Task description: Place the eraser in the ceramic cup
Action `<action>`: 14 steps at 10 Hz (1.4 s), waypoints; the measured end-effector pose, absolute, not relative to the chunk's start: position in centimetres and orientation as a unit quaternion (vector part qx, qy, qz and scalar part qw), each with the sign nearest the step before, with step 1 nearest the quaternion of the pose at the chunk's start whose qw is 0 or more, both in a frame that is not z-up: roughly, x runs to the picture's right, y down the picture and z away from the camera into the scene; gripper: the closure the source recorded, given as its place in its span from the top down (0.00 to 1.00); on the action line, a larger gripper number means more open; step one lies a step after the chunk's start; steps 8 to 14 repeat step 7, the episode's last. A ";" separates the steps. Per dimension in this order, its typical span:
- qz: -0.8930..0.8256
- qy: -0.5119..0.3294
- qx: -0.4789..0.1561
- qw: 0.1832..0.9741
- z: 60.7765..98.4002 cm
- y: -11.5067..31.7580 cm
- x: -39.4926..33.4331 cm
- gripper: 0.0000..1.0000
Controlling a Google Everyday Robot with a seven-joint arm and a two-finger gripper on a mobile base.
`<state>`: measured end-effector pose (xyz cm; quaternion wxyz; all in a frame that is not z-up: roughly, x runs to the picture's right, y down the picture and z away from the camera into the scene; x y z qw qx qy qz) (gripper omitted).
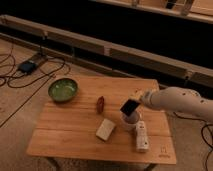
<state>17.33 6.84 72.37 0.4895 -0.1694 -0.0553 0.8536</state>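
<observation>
Clamped on the eraser, the claw hovers just above the ceramic cup on the right side of the wooden table. From the 1 camera view, the black block is tilted and seems not yet inside the cup. Left to do: lower and release it. Nearby sit a green bowl, a cream block and a white bar.

A green bowl sits on the wooden table's far left. A small reddish thing lies mid-table, a cream block nearer, and a white remote-like bar to the right. The gripper hovers above the table's right side.
</observation>
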 end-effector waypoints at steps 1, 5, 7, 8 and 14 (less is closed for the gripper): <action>0.855 -0.057 -0.166 0.488 72.6 6.8 17.6 0.00; 0.861 -0.039 -0.135 0.489 72.7 7.0 18.2 0.00; 0.860 -0.039 -0.126 0.492 72.5 7.2 18.5 0.00; 0.860 -0.039 -0.126 0.492 72.5 7.2 18.5 0.00; 0.860 -0.039 -0.126 0.492 72.5 7.2 18.5 0.00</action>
